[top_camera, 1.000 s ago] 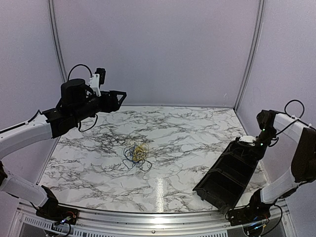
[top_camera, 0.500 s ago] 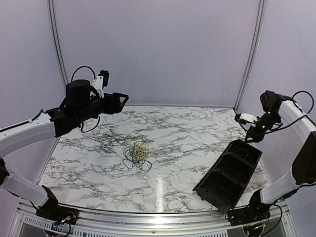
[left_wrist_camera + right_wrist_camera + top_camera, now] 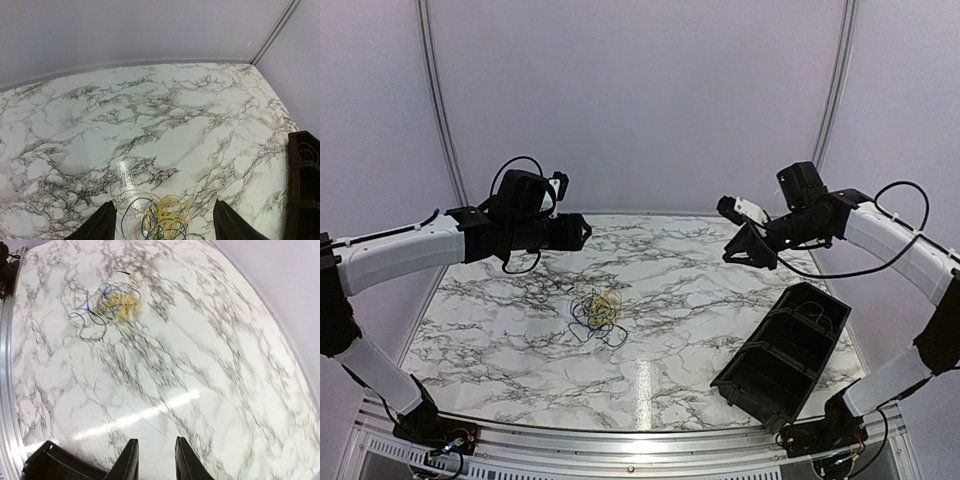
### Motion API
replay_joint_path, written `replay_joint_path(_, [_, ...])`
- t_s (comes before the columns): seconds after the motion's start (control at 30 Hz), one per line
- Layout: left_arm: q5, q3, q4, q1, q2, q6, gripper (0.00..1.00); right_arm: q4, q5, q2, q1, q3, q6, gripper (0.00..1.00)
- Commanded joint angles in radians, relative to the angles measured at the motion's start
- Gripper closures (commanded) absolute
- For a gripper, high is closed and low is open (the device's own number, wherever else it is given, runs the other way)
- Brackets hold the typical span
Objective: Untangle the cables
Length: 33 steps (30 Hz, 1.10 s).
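Overhead view: the left end effector (image 3: 575,232) is hovering above the table (image 3: 700,290), left of the frame's centre. Left wrist view: its fingers (image 3: 102,224) are standing wide apart at the bottom edge, gripping nothing and touching nothing. The left end effector (image 3: 162,204) is framing the cables (image 3: 162,220), which are lying on the table below it.

Overhead view: the right end effector (image 3: 740,248) is hanging in the air right of centre, pointing toward the middle of the table. Right wrist view: its fingers (image 3: 129,460) are showing a narrow gap between them at the bottom edge, so the right end effector (image 3: 155,441) is slightly parted and carrying nothing.

The cables (image 3: 598,312) are resting as one tangled bundle of yellow, blue and black loops just left of the table's centre, well apart from both arms; in the right wrist view the cables (image 3: 112,302) are appearing at the upper left.

A black compartmented tray (image 3: 785,350) is lying at the lower right of the overhead frame. The table is showing white marble patterning with grey veins and a bright reflection. Pale lilac walls (image 3: 640,100) are enclosing it, and a metal rail (image 3: 620,440) is running along the bottom edge.
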Motion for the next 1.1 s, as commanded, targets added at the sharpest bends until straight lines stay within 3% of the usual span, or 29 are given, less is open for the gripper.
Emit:
replay_joint_path(0.0, [0.067, -0.099, -0.08, -0.003, 0.011, -0.088, 0.31, 0.237, -0.003, 0.091, 0.173, -0.002, 0.1, 0.75])
replay_joint_path(0.17, [0.08, -0.174, -0.034, -0.013, 0.056, -0.124, 0.31, 0.322, 0.08, 0.235, 0.37, 0.008, 0.045, 0.74])
replay_joint_path(0.4, [0.11, -0.184, 0.019, -0.012, 0.133, -0.15, 0.31, 0.42, 0.32, 0.434, 0.564, 0.001, -0.135, 0.7])
replay_joint_path(1.07, [0.215, -0.215, 0.128, 0.009, 0.274, -0.221, 0.37, 0.518, 0.353, 0.599, 0.621, 0.032, -0.232, 0.6])
